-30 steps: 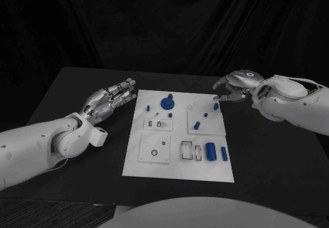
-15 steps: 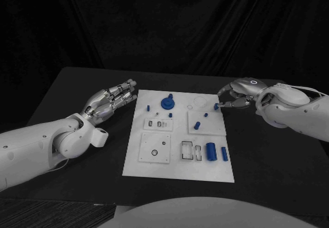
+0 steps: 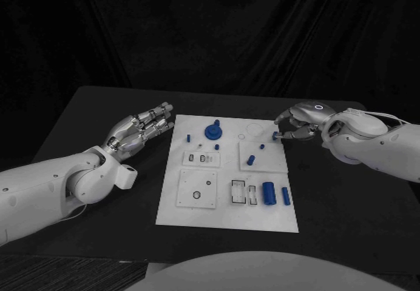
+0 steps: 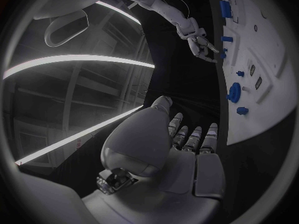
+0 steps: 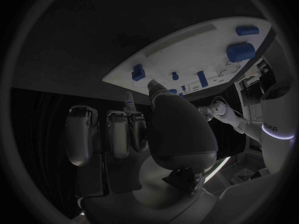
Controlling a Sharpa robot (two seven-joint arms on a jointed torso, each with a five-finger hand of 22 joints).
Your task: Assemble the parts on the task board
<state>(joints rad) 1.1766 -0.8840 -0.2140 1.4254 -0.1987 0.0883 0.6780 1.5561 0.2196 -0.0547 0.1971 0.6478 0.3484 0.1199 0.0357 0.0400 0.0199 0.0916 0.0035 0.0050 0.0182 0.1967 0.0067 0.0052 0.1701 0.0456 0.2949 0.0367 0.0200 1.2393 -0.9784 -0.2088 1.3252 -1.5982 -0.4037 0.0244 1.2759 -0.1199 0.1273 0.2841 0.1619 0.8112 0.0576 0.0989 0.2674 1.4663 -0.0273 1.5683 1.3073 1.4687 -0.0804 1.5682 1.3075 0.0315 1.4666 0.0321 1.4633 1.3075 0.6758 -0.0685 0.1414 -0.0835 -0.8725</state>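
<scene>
The white task board [image 3: 227,209] lies in the middle of the black table. Blue parts on it include a round knobbed piece [image 3: 213,130], a thick cylinder [image 3: 269,194], a slim bar [image 3: 285,195] and several small pegs. One small blue peg [image 3: 275,136] [image 5: 138,72] stands at the board's far right edge. My right hand [image 3: 295,123] hovers at that peg, thumb and forefinger tips close beside it with a small gap, the other fingers curled. My left hand [image 3: 140,128] [image 4: 181,144] floats off the board's far left corner, fingers stretched out, holding nothing.
Black table surface surrounds the board on all sides. Rectangular slots [image 3: 243,193] and a plate with a round hole [image 3: 198,189] sit in the board's near half. A peg [image 3: 251,160] lies on the square plate right of centre.
My right hand has come down and toward the board, bringing its fingertips to the small peg at the far right edge. The left hand has stayed still.
</scene>
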